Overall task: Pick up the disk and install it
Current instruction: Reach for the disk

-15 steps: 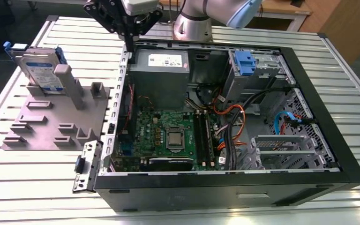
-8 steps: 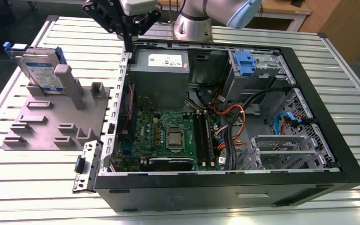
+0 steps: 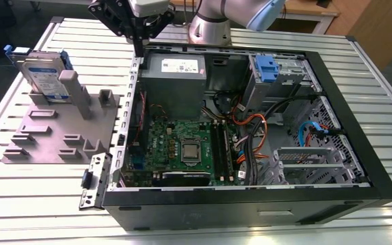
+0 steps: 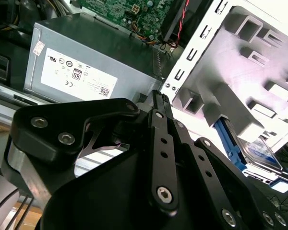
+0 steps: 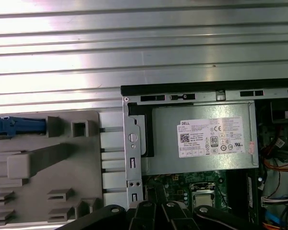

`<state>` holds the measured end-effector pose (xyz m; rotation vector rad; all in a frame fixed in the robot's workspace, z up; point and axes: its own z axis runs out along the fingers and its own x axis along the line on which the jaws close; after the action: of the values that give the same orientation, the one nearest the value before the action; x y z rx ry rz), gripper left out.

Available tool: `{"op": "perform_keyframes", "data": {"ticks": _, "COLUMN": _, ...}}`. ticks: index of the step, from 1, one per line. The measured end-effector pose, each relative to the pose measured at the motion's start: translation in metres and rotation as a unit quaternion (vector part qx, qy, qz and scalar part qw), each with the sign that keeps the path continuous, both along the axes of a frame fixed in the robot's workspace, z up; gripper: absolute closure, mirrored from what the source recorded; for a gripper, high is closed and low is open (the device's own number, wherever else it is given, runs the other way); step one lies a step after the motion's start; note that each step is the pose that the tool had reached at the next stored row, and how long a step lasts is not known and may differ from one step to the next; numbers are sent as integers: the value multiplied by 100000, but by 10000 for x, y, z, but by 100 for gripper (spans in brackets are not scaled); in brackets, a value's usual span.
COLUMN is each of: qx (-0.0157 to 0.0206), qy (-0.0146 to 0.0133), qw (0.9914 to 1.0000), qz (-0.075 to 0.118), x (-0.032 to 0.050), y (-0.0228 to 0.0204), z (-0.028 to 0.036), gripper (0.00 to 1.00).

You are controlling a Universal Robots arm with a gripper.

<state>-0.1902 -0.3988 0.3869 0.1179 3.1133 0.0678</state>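
End effector clenched, empty, hovering over the far corner of the case by the power supply. Disk stands on edge in the grey fixture, exterior view's left. For the pick: square to flat faces, avoid blue rails, lift straight.

Open black case on slatted metal table, grey power supply next to green motherboard, orange cables, blue latch, grey fixture beside case.

Disk upright in grey fixture, blue rails.
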Motion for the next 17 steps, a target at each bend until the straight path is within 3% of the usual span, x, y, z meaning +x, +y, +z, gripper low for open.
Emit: {"op": "perform_keyframes", "data": {"ticks": 17, "qx": 4, "qy": 3, "qw": 100000, "qz": 3, "x": -44, "y": 0, "z": -5, "gripper": 89}}
